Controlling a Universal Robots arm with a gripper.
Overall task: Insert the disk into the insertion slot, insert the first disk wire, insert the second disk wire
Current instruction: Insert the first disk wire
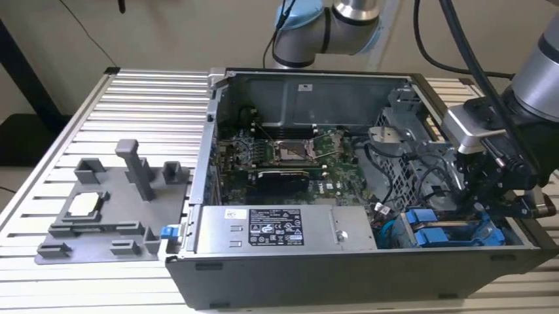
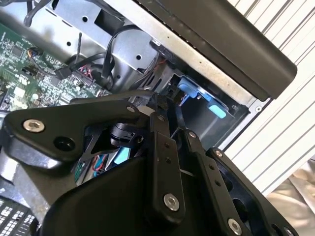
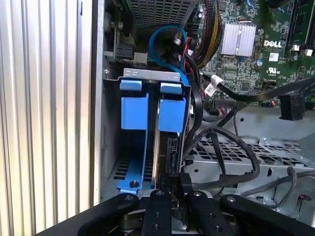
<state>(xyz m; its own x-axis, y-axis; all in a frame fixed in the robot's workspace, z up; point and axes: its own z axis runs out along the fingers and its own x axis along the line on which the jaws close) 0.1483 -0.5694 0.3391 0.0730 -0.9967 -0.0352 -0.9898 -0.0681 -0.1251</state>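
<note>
Table: a slatted aluminium table (image 1: 140, 98) spans the exterior view. A grey fixture tray (image 1: 96, 222) is seen at its lower left.
Computer case: an open computer case (image 1: 349, 275) is laid on its side at centre and right, with the board exposed.
Power supply: a long grey box with a black sticker (image 1: 279, 229) is set along the case's lower edge.
Insertion slot: the insertion slot (image 1: 454, 234), a metal bay with blue rails, is located at the lower right of the exterior view, just beside the power supply.
Disk: the disk (image 3: 172, 114) is seen in the first wrist view standing edge-on inside the bay, with its blue carrier tab against the cage plate. It is judged to be seated.
Gripper: the gripper (image 3: 176, 194) is lowered into the case at the bay, behind the disk.
Fingers: the fingers are drawn together on a black cable connector (image 3: 184, 181).
Step in hand: a disk wire is judged to be under insertion. Whether it is the first or the second cannot be told.
Requirement: the connector is to be squared to the disk's rear port and pressed straight in. The loose black cables nearby are judged a snag risk.
</note>
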